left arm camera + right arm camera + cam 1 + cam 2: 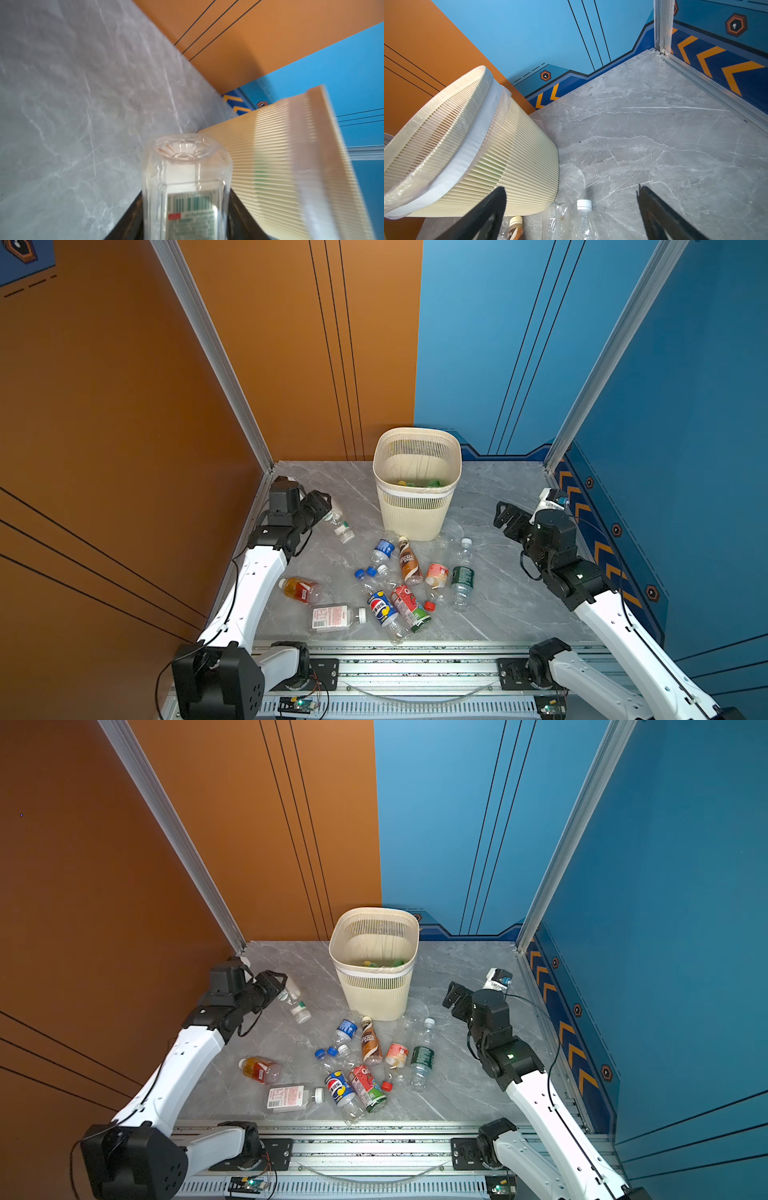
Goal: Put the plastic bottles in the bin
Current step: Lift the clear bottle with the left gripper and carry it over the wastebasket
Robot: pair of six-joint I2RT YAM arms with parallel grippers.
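One grey table (511, 614) holds it all. The bin (415, 514) stands upright at the far middle, its liner folded over the rim, green and yellow showing at its bottom. About ten bottles (409, 568) lie scattered in front of it, some touching. The right gripper (505, 516) hangs right of the bin, jaws wide, empty. The left gripper (329, 512) is left of the bin, jaws closed on a clear bottle (185, 187) with a green-printed label, base pointing away from the wrist
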